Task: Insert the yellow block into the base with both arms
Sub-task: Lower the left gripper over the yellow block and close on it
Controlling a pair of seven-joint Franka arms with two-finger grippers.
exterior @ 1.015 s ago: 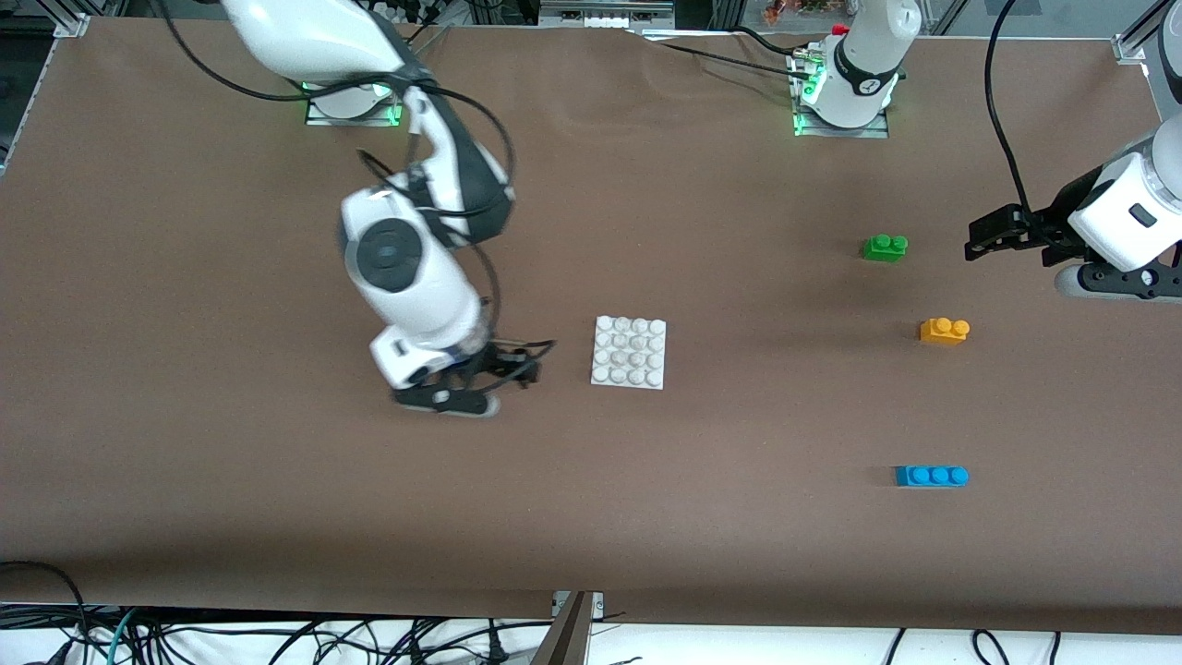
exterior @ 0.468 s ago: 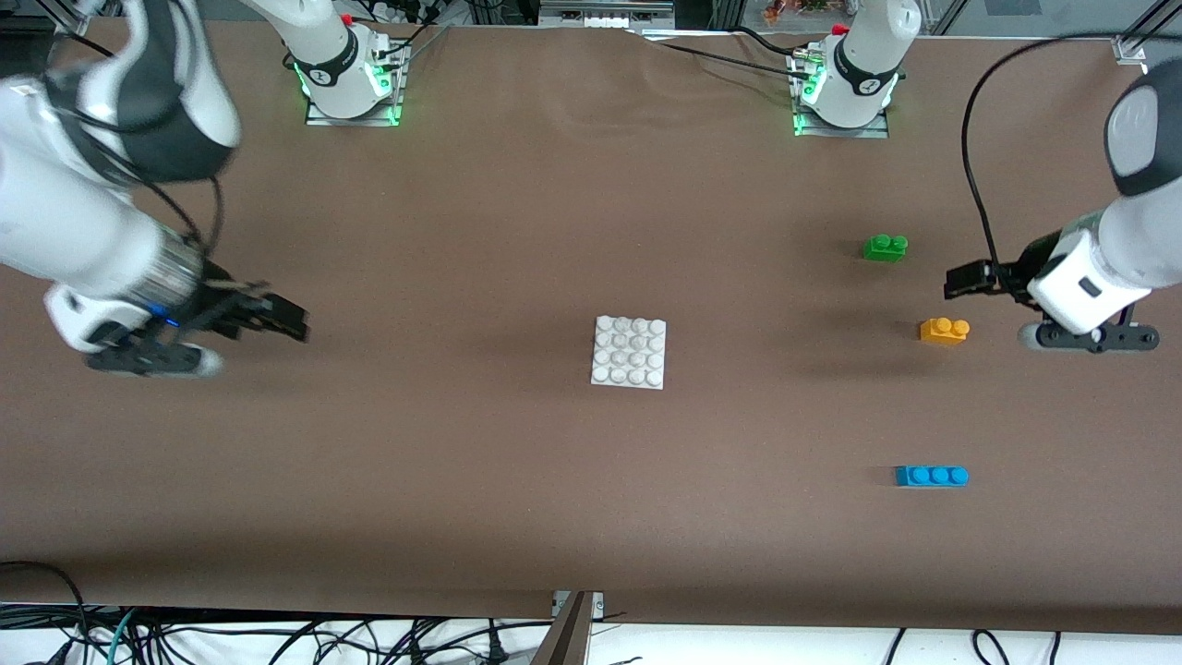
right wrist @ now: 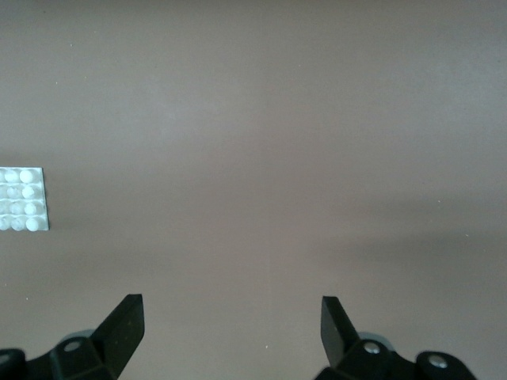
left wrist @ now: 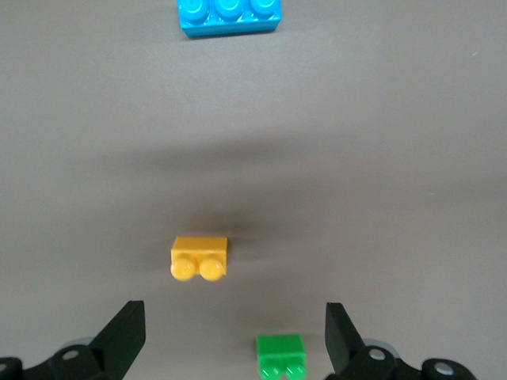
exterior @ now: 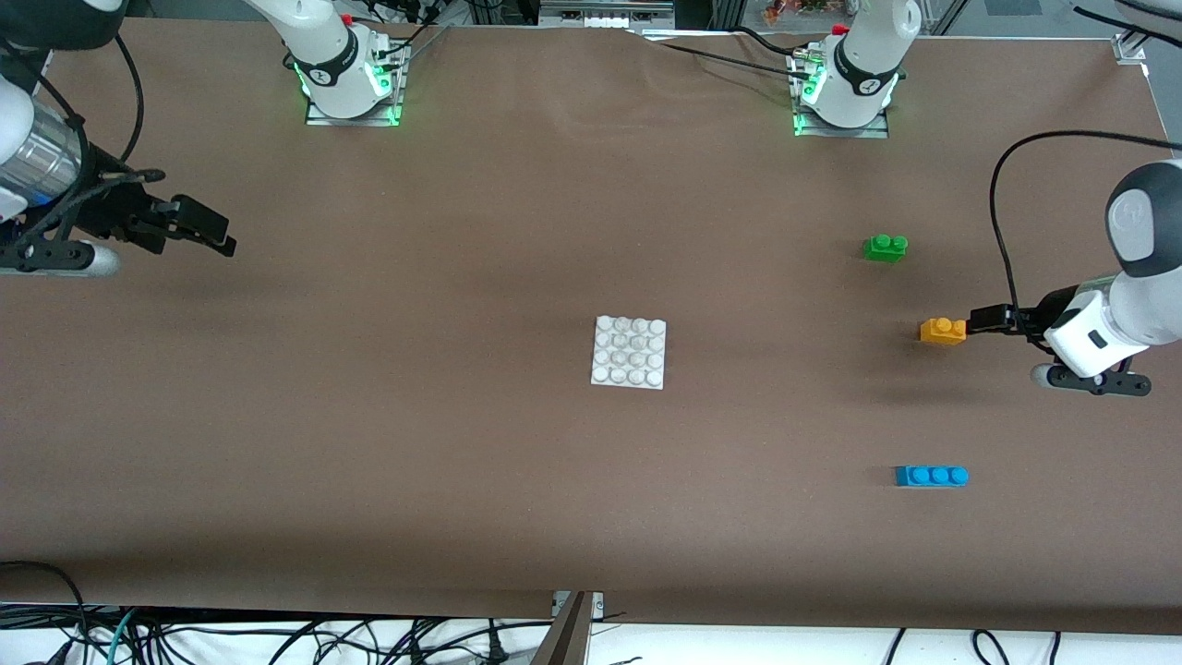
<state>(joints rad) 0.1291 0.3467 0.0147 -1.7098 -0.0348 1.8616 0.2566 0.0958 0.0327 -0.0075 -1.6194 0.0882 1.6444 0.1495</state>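
Observation:
The yellow block [exterior: 943,330] lies on the brown table near the left arm's end, studs up. My left gripper [exterior: 981,321] hovers just beside it, toward the left arm's end, open and empty. In the left wrist view the yellow block [left wrist: 199,258] sits ahead of the open left gripper [left wrist: 235,324], not between the fingers. The white studded base [exterior: 629,352] lies flat at the table's middle. My right gripper [exterior: 217,231] hangs open and empty over the right arm's end of the table. The base [right wrist: 24,199] shows at the edge of the right wrist view, away from the right gripper [right wrist: 230,313].
A green two-stud brick [exterior: 885,247] lies farther from the front camera than the yellow block, and a blue three-stud brick [exterior: 931,476] lies nearer. Both show in the left wrist view: the green brick [left wrist: 279,356] and the blue brick [left wrist: 228,16]. Arm bases stand along the back edge.
The right arm swung away from beside the base to the right arm's end of the table. The left gripper came down from beside the green brick to beside the yellow block.

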